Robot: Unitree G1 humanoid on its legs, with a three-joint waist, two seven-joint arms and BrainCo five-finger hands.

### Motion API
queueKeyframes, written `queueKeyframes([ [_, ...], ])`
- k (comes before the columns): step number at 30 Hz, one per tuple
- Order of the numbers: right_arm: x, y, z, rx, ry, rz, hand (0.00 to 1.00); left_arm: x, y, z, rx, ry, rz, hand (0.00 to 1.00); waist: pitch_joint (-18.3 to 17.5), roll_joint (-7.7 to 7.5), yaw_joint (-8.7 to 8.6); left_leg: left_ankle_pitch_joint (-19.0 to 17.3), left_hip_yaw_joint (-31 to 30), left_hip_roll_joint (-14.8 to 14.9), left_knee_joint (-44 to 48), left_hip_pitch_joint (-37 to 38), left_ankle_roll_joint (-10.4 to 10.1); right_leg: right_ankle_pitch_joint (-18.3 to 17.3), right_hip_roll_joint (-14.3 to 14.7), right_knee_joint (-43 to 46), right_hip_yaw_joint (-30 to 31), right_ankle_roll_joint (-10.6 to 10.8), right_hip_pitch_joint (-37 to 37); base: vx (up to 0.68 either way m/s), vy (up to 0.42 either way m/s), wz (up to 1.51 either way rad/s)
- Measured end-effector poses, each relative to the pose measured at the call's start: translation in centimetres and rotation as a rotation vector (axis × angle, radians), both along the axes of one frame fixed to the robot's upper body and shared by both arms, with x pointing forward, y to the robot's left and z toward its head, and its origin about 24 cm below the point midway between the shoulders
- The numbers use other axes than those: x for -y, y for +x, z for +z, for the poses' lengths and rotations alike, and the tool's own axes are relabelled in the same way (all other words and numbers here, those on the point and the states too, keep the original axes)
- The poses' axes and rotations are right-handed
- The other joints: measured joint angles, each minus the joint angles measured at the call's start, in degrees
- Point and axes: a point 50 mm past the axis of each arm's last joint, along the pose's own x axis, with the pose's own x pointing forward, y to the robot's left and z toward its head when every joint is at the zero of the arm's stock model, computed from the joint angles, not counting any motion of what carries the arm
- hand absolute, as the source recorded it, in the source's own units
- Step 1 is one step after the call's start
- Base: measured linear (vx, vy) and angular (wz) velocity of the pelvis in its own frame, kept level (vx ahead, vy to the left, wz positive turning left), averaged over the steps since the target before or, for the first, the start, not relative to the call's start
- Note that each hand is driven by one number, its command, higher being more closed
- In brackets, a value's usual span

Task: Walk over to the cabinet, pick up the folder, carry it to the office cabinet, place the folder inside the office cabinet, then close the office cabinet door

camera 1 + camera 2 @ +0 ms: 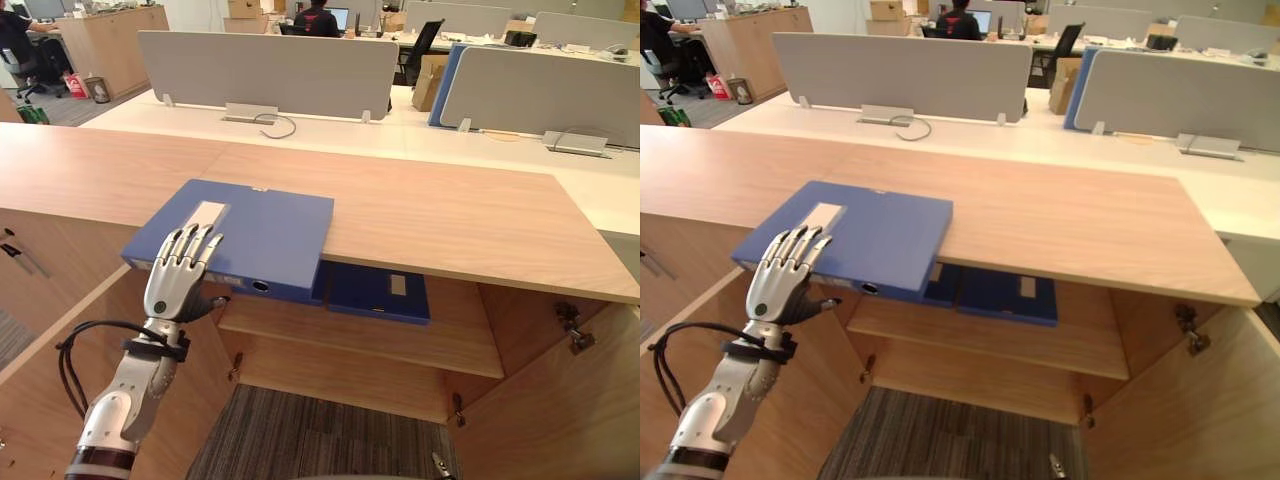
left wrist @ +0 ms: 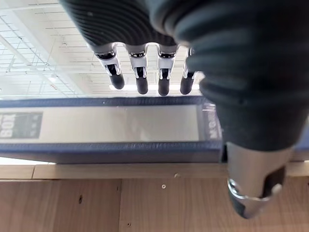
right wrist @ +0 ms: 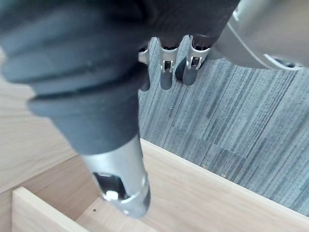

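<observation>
- The left hand (image 1: 168, 288), at the lower left of the left eye view, lays straight fingers (image 2: 141, 83) flat over the blue folder (image 1: 268, 232). Its thumb (image 2: 251, 193) sits under the overhanging edge, and I judge it not yet clamped.
- To lift well, it should close thumb against fingers across the spine, then draw the folder level off the cabinet top (image 1: 450, 215) so the far end doesn't drag or tip.
- The folder lies flat on that top, with its near side jutting past the edge directly under the fingers.
- Two more folders rest on the shelf (image 1: 450, 345) below.
- The right hand (image 3: 118, 174) hangs relaxed and empty over carpet (image 3: 231, 125).
</observation>
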Motion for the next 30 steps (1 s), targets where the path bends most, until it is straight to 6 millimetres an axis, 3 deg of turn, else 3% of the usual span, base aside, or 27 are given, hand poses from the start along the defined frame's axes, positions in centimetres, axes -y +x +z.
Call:
queueKeyframes([
  [6,0.9,0.3,0.2,0.014,-0.03,-0.002,0.0,-0.9,0.7,-1.1,-0.06,0.009,0.04,0.0,0.2,0.29,-0.45,-0.4,0.6,-0.1,-0.1,0.5,0.7,0.2,0.1,-0.6,0.4,-0.2,0.2,0.0,0.004,-0.02],
  [16,1.1,0.5,0.3,0.019,-0.042,0.015,0.0,-2.0,2.1,-1.0,-0.083,0.044,0.072,0.0,0.7,0.97,-1.69,-1.0,1.2,-0.2,-0.2,2.0,0.3,0.2,0.1,-1.7,0.6,-0.2,1.9,0.0,0.003,-0.01],
  [17,1.1,0.5,0.3,0.018,-0.044,0.025,0.0,-2.1,2.2,-1.0,-0.085,0.049,0.076,1.0,0.7,1.1,-1.79,-1.1,1.2,-0.3,-0.2,2.0,0.3,0.2,0.2,-1.9,0.6,-0.3,1.9,0.0,0.0,0.0],
  [23,1.2,0.8,0.4,0.025,-0.05,0.034,0.0,-2.0,3.8,1.1,-0.009,0.061,0.072,1.0,0.9,1.2,-2.15,-1.3,1.3,-0.3,-0.2,2.1,0.2,0.4,0.2,-2.3,0.6,-0.2,2.1,0.0,0.0,0.0],
  [30,1.7,1.2,0.6,0.043,-0.071,0.035,0.0,-1.9,4.0,1.3,0.007,0.069,0.066,1.0,1.5,1.62,-2.97,-2.3,1.5,-0.6,0.1,3.1,0.7,0.7,0.2,-3.3,0.8,-0.4,3.5,0.0,0.0,0.0],
])
